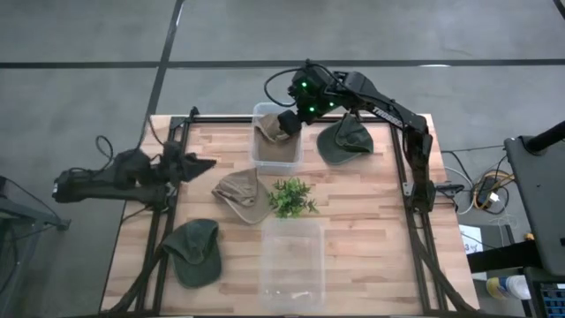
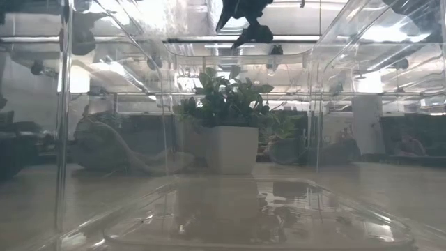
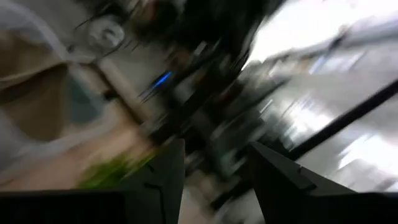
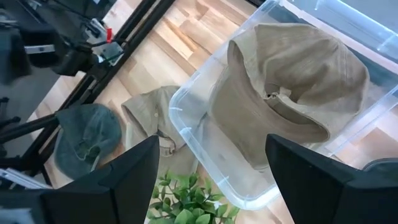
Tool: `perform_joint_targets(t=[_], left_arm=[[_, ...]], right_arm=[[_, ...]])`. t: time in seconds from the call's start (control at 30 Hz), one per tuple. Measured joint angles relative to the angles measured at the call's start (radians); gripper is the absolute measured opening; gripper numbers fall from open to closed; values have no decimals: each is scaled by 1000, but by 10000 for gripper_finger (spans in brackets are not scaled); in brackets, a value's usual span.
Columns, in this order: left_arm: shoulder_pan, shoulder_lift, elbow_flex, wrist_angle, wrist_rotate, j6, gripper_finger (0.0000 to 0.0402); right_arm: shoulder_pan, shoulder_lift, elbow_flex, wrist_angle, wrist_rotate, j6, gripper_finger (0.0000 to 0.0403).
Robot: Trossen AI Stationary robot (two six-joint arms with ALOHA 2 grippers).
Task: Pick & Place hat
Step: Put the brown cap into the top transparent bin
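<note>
A tan hat (image 4: 292, 81) lies crumpled inside the far clear bin (image 1: 276, 132), resting on the bin's floor. My right gripper (image 1: 291, 117) hovers open just above it (image 4: 211, 180), touching nothing. A second tan hat (image 1: 243, 194) lies flat on the table near the middle. One green hat (image 1: 346, 141) rests right of the bin, another green hat (image 1: 194, 252) near the table's left front. My left gripper (image 1: 199, 164) moves open at the left edge (image 3: 214, 180).
A small potted plant (image 1: 291, 196) stands mid-table, in front of the far bin. A larger clear bin (image 1: 291, 265) sits at the near edge and fills the low view (image 2: 209, 209). Black frame rails (image 1: 415, 190) run along both table sides.
</note>
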Motion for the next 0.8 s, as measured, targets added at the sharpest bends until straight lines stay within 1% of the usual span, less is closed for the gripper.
perform_joint_targets(t=[0.17,0.27,0.33,0.43,0.6,0.73,0.8], left_arm=[[0,172,193,-330,58,247,167],[0,270,281,-458,70,387,167],[0,334,326,-509,72,468,167],[-4,420,379,-536,73,590,167],[-27,547,429,-601,72,778,167],[-74,634,454,-710,70,870,167],[-113,668,455,-721,72,925,167]], right_arm=[[0,-13,0,7,2,-2,277],[0,-14,0,7,5,-8,273],[0,-14,0,7,9,-11,270],[0,-14,0,7,10,-24,266],[2,-19,0,1,-2,-38,260],[2,-33,0,-10,-15,-39,262],[2,-36,0,-16,-16,-39,264]])
